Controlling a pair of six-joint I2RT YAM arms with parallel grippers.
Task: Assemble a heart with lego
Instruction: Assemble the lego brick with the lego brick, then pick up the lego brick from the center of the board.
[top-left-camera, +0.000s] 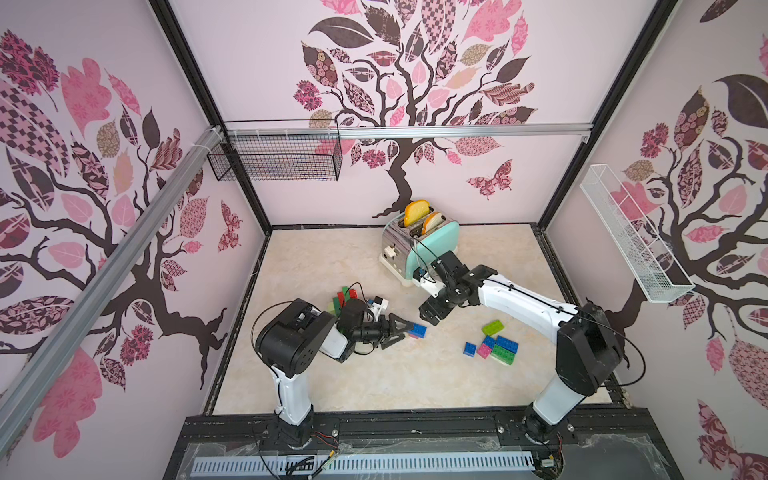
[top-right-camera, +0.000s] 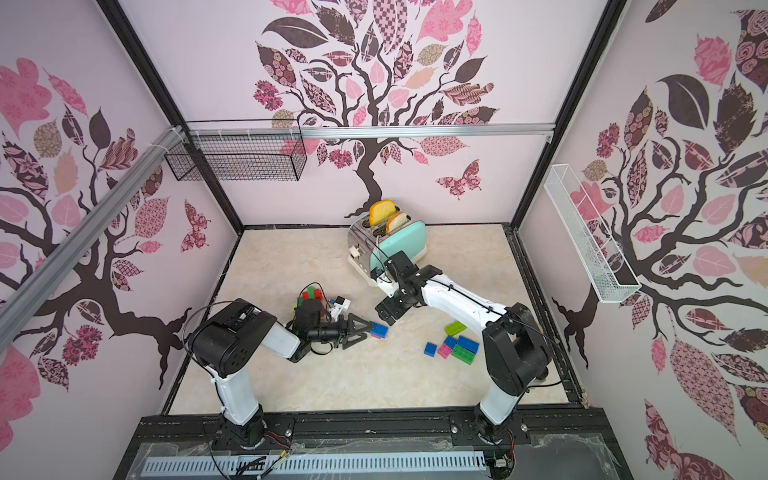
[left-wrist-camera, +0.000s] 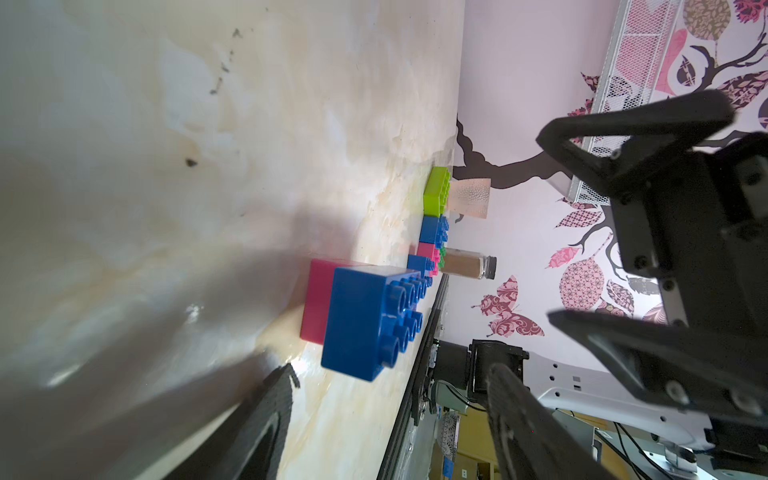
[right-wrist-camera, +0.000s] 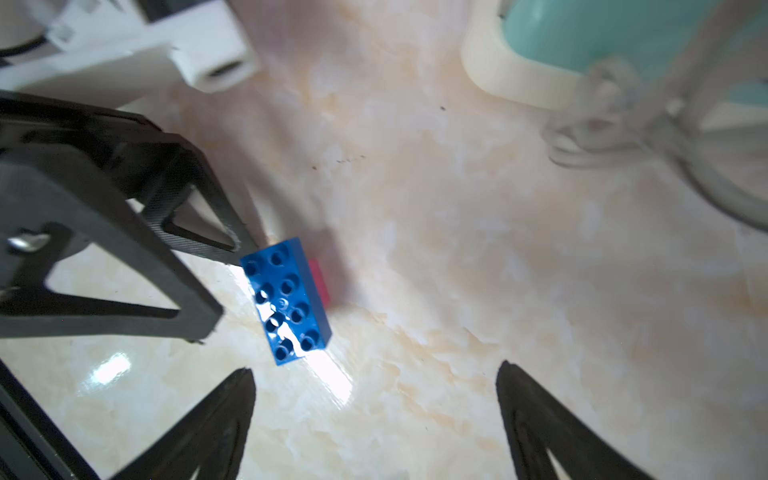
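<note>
Left gripper (top-left-camera: 405, 332) low, jaws apart, tips just beside blue brick (top-left-camera: 418, 330) on surface (top-left-camera: 332, 257). Right gripper (top-left-camera: 430, 314) near. More bricks (top-left-camera: 498, 347) apart. Toaster (top-left-camera: 432, 249) behind.

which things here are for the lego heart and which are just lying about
For the job: blue brick stacked on pink brick; loose bricks by the right arm; red and green bricks behind the left arm.
Lying about: toaster with toast; black wire basket; white wire rack.

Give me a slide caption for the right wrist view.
Open left pincer beside a blue brick and pink brick; open right pincer nearby.
</note>
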